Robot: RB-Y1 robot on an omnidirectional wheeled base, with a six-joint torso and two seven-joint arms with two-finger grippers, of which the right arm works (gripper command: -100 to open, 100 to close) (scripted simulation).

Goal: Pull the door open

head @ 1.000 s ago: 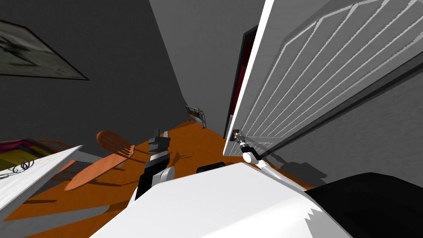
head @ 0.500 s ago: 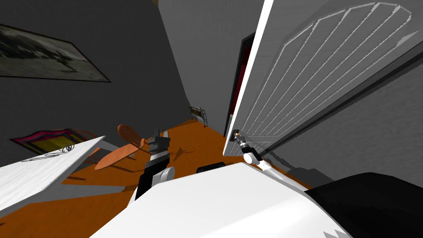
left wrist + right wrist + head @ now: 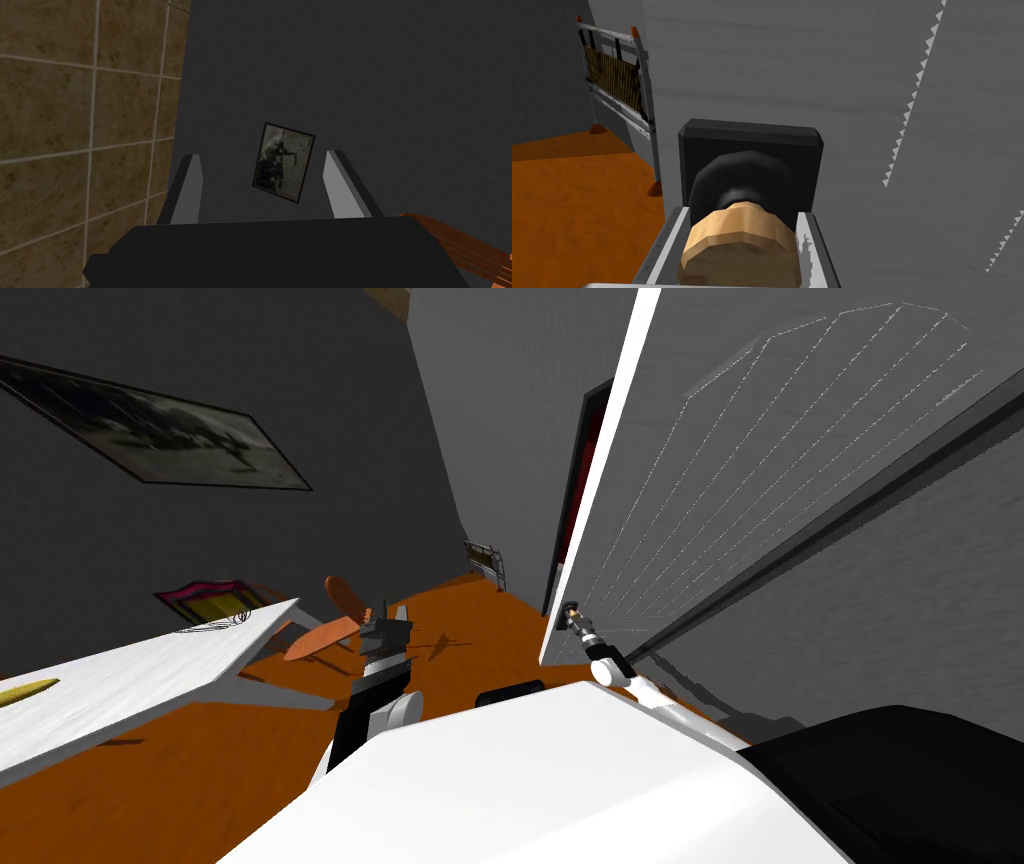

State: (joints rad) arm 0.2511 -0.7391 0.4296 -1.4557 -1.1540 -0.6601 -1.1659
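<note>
The grey panelled door (image 3: 760, 478) stands ajar, its white edge toward me. A tan round knob (image 3: 742, 245) sits on a black plate (image 3: 751, 150) on the door face (image 3: 812, 75). My right gripper (image 3: 739, 250) is shut on the knob, one finger pressing each side; in the head view it (image 3: 574, 616) sits at the door's edge, low down. My left gripper (image 3: 262, 187) is open with nothing between its fingers, and it (image 3: 385, 633) hangs left of my chest over the orange floor.
A white table (image 3: 130, 678) runs along my left, with an orange chair (image 3: 335, 618) just beyond it. A small metal rack (image 3: 619, 85) stands on the floor by the wall past the door. A dark red strip (image 3: 580, 488) shows in the door gap.
The door has swung further open toward me, my right gripper holding the knob. My view has turned, so the table, chair and wall picture have slid right.
</note>
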